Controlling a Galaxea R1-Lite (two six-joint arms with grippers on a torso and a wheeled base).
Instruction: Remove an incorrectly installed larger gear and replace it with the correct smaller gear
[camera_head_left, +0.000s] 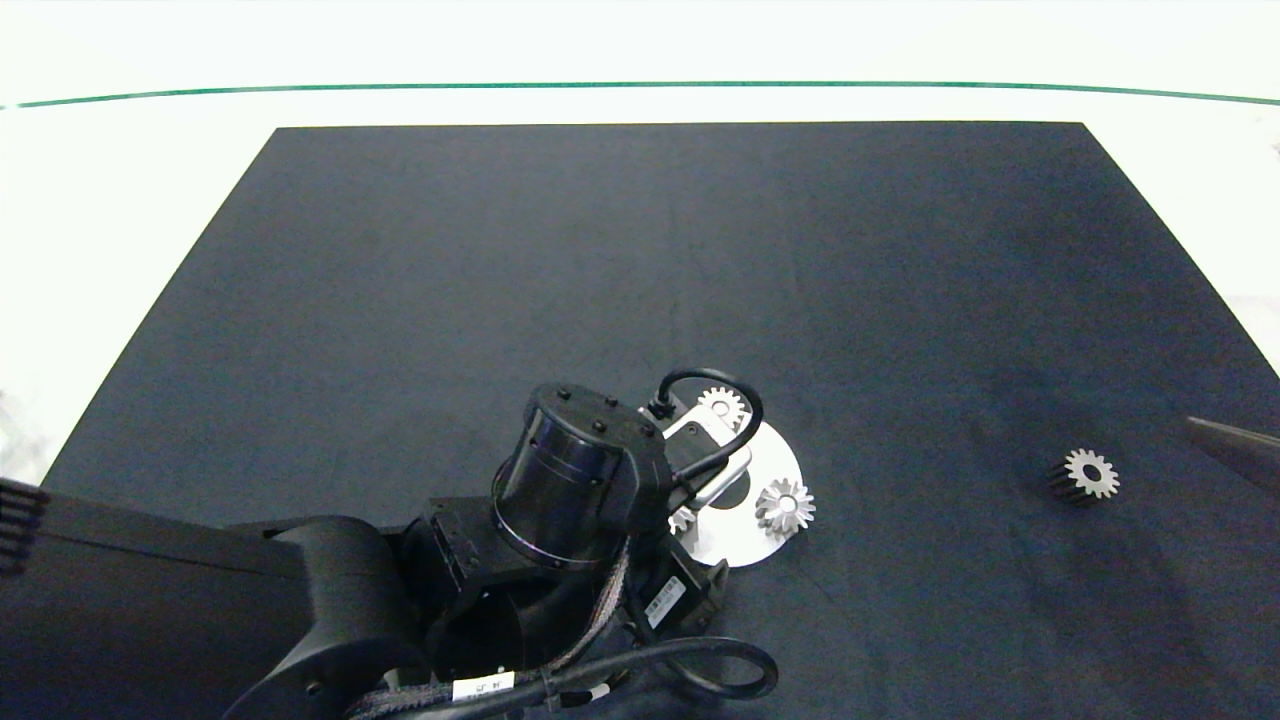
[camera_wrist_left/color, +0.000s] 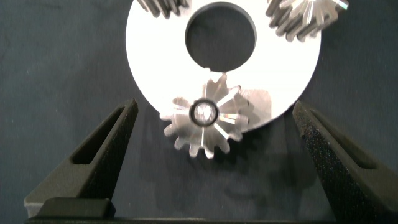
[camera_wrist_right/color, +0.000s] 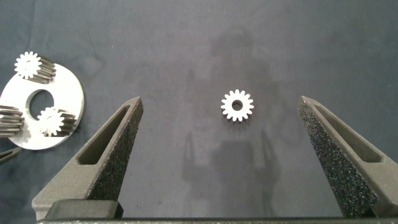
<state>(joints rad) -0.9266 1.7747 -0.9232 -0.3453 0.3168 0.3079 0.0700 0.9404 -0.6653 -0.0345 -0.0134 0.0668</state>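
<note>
Gears are sitting on a flat white ring plate (camera_head_left: 735, 540) that is lying on the dark matte counter (camera_head_left: 640, 280). The larger gear (camera_wrist_left/color: 208, 121), a silvery metal spur gear with long pointed teeth and a round centre bore, is resting at the plate's edge, overhanging it toward the left arm. The left gripper (camera_wrist_left/color: 211, 158) is hanging directly above it with its fingers (camera_wrist_left/color: 102, 155) spread wide, one on each side of the gear and touching nothing. Two more silvery gears are standing on the same plate, apart from each other. The smaller gear (camera_head_left: 1086, 474), a silvery spur gear with short stubby teeth and a dark flank, is lying alone on the counter well apart from the plate, toward the right. The right gripper (camera_wrist_right/color: 217, 155) is hovering over it, fingers (camera_wrist_right/color: 106, 158) likewise spread, holding nothing.
</note>
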